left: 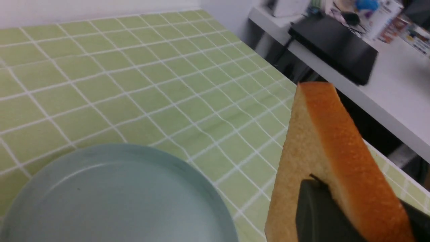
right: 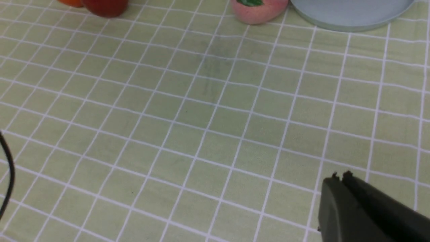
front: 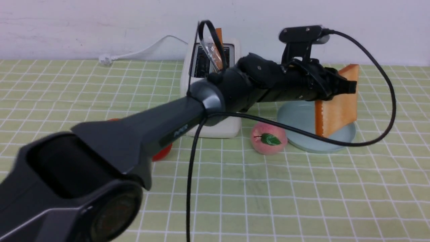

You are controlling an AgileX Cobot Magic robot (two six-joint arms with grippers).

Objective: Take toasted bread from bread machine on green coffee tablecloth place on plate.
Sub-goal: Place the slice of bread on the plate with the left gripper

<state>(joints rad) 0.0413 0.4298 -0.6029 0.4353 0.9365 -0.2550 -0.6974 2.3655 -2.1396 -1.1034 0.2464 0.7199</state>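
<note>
Between the left gripper's (front: pixel 339 85) fingers, toast (front: pixel 337 112) is clamped.

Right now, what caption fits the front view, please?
Left tool grips a bread slice above the plate; another slice stands in the toaster.

Left arm (front: pixel 174 111): dark grey to black links, with a silvery-grey collar (front: pixel 212 101) around the forearm. Pale lettering, partly legible, marks the link on the collar's seven-o'clock side. A thick black cable (front: pixel 302 134) runs externally. A black, rounded block (front: pixel 300 34) tops the wrist at twelve o'clock. Right gripper (right: pixel 349 188): dark grey, tapered fingers, blurred. Screws: too small to confirm.
</note>
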